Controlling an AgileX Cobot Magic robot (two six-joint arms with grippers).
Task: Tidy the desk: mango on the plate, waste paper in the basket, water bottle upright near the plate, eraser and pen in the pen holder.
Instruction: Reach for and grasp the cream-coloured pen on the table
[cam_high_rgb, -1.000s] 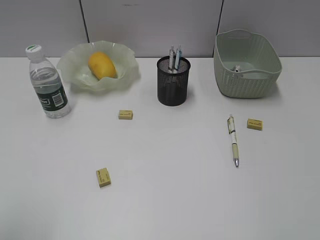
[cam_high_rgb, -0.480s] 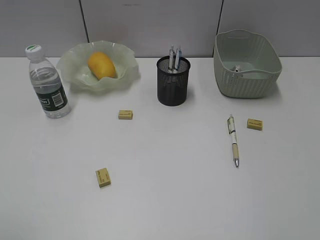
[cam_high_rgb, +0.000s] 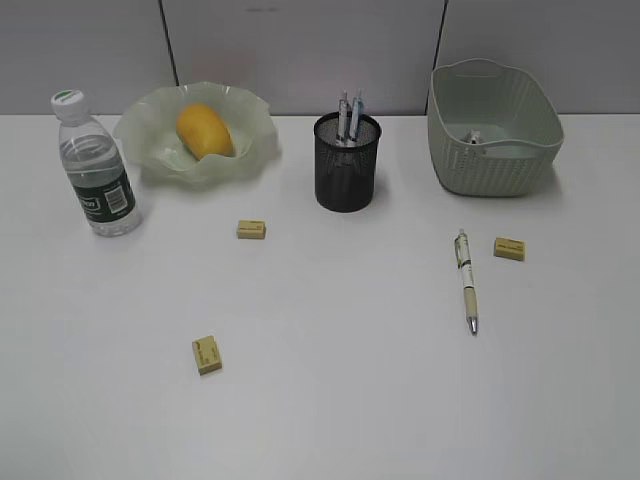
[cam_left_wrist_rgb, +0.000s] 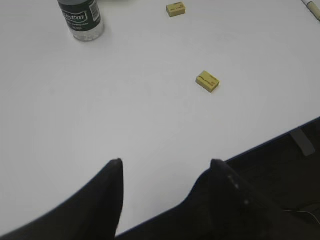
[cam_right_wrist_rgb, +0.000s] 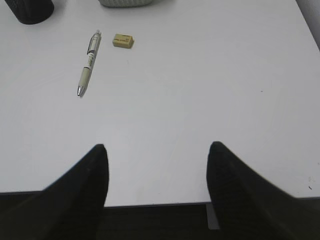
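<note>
The yellow mango (cam_high_rgb: 204, 131) lies in the wavy green plate (cam_high_rgb: 150, 140). Left of the plate the water bottle (cam_high_rgb: 95, 165) stands upright. The black mesh pen holder (cam_high_rgb: 347, 162) has two pens in it. A little waste paper (cam_high_rgb: 472, 138) shows inside the basket (cam_high_rgb: 500, 170). Three yellow erasers (cam_high_rgb: 251, 229) (cam_high_rgb: 207, 354) (cam_high_rgb: 509, 248) and a pen (cam_high_rgb: 467, 281) lie loose on the desk (cam_high_rgb: 340, 400). My left gripper (cam_left_wrist_rgb: 165, 162) hangs open and empty over the desk's front edge, well short of an eraser (cam_left_wrist_rgb: 207, 81). My right gripper (cam_right_wrist_rgb: 157, 146) is open and empty, the pen (cam_right_wrist_rgb: 88, 63) and an eraser (cam_right_wrist_rgb: 123, 40) far ahead.
Neither arm shows in the exterior view. Grey partition panels (cam_high_rgb: 300, 50) back the desk. The desk's front edge (cam_right_wrist_rgb: 150, 204) runs just under both grippers, with dark floor below.
</note>
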